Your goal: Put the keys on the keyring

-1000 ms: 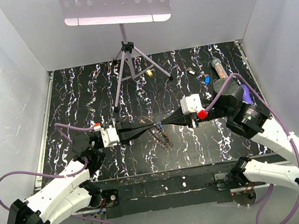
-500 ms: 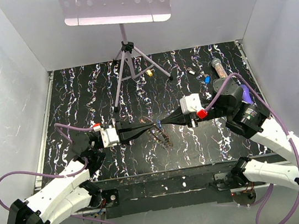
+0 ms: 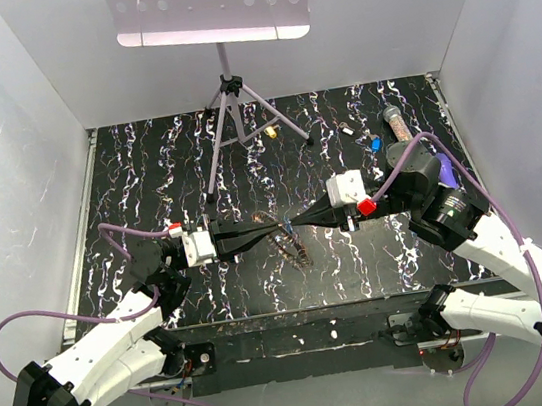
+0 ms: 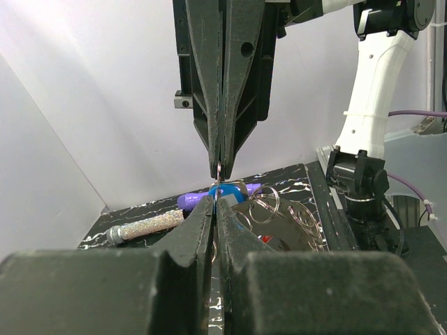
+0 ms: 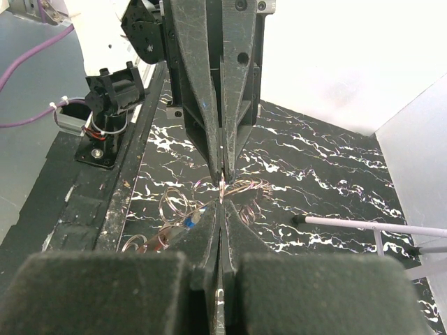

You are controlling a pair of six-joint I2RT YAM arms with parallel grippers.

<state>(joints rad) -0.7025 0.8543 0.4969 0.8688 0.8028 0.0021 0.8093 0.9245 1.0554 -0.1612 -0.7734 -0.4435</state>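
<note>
Tip-to-tip alignment governs the coming move. The left gripper (image 3: 276, 230) and right gripper (image 3: 293, 226) face each other along one line across mid-table, the right pinched fully shut, the left nearly so. A fine strand of the keyring (image 3: 293, 248) bridges their tips, so each seems to hold it (too thin to be sure). Its loops trail just below, toward the bases. A blue key (image 4: 222, 190) sits right at the left tips. Other keys (image 3: 270, 132) lie well apart toward the table's far edge, with open tabletop all around.
</note>
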